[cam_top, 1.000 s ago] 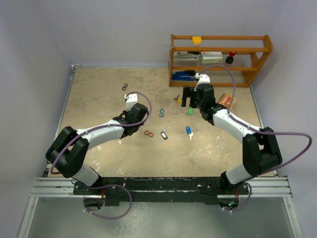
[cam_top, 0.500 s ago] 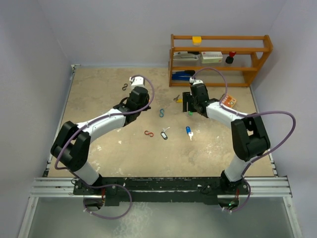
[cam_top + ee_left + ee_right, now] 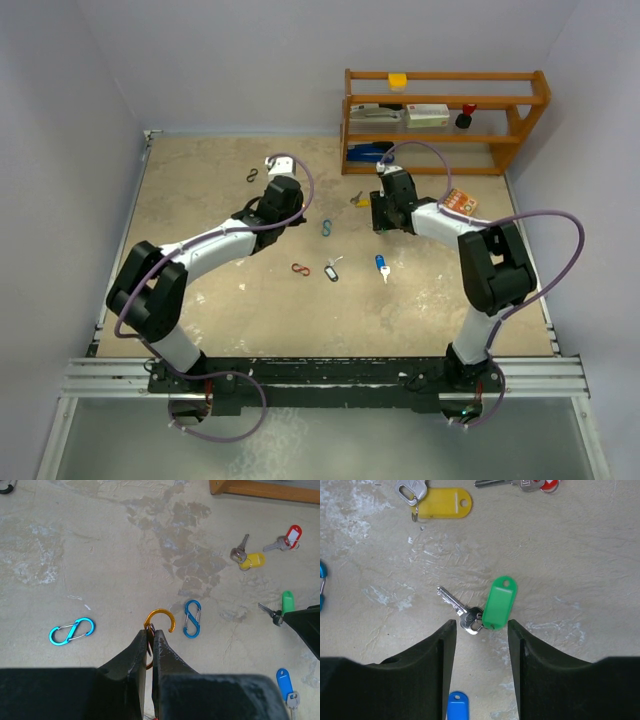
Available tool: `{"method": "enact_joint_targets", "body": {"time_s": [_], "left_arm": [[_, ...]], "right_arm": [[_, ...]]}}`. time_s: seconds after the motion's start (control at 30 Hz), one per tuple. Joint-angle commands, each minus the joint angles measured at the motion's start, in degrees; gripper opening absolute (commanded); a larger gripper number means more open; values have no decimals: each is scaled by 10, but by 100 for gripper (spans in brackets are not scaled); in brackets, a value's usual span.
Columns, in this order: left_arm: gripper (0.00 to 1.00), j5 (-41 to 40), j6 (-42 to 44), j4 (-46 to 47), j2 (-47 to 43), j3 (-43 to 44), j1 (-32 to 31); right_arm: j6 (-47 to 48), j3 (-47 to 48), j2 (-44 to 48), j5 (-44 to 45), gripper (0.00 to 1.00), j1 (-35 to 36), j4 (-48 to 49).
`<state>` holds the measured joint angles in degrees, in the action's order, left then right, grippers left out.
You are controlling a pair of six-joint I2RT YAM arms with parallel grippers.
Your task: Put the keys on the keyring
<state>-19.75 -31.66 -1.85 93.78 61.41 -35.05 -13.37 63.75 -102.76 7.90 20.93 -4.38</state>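
My left gripper is shut on the keyring, an orange hooked clip whose open hook sticks out past the fingertips. My right gripper is open and low over the floor. Its fingers straddle a silver key with a green tag without touching it. More keys lie around: a yellow-tagged one, a red-tagged one, a blue-tagged one and a dark-tagged one.
Loose S-clips lie on the floor: two blue, one red, one black. A wooden shelf stands at the back right, with a small orange object on the floor before it.
The right gripper has dropped toward the green-tagged key and its fingers have narrowed around it. The left arm swung toward the back, still holding the clip.
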Motion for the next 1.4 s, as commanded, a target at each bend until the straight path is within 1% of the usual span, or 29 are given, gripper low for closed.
{"method": "enact_joint_targets", "body": {"time_s": [0.0, 0.57, 0.8, 1.07, 1.3, 1.37], "left_arm": [[0, 5, 13, 16, 2, 15, 0], [0, 4, 12, 16, 8, 13, 0], [0, 2, 13, 14, 8, 14, 1], [0, 1, 14, 13, 11, 16, 1], [0, 2, 15, 13, 13, 17, 1], [0, 3, 14, 13, 14, 17, 1]], "right_arm": [[17, 22, -11, -4, 48, -1, 4], [20, 27, -21, 11, 35, -2, 2], [20, 28, -17, 11, 25, -2, -1], [20, 28, -7, 11, 19, -2, -4], [21, 27, 1, 10, 7, -1, -5], [24, 26, 12, 24, 3, -1, 0]]}}
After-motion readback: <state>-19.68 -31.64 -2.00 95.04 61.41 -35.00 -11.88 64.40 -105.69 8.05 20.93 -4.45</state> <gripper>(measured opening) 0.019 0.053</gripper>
